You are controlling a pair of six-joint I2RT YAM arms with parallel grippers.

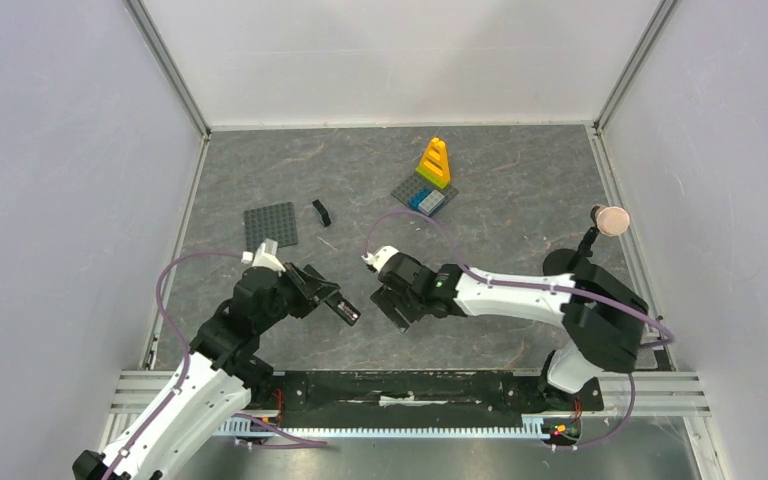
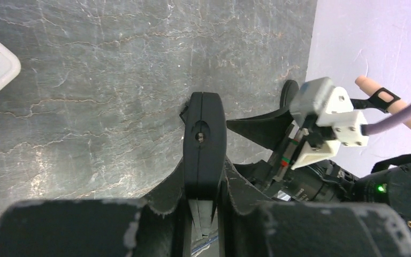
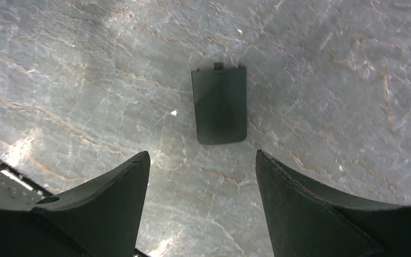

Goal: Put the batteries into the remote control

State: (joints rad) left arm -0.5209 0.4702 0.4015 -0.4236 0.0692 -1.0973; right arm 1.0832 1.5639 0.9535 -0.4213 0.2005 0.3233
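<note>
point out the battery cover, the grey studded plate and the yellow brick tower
battery cover (image 3: 219,107): right wrist view, middle of its flat face
grey studded plate (image 1: 271,225): top view, centre of the plate
yellow brick tower (image 1: 435,163): top view, its middle step

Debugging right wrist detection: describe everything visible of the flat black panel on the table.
The flat black panel is a thin, matte, plastic-looking rectangle with rounded near corners and a small tab on its far edge. It lies flat on the grey veined table, touching nothing else, just beyond the open right claw.
</note>
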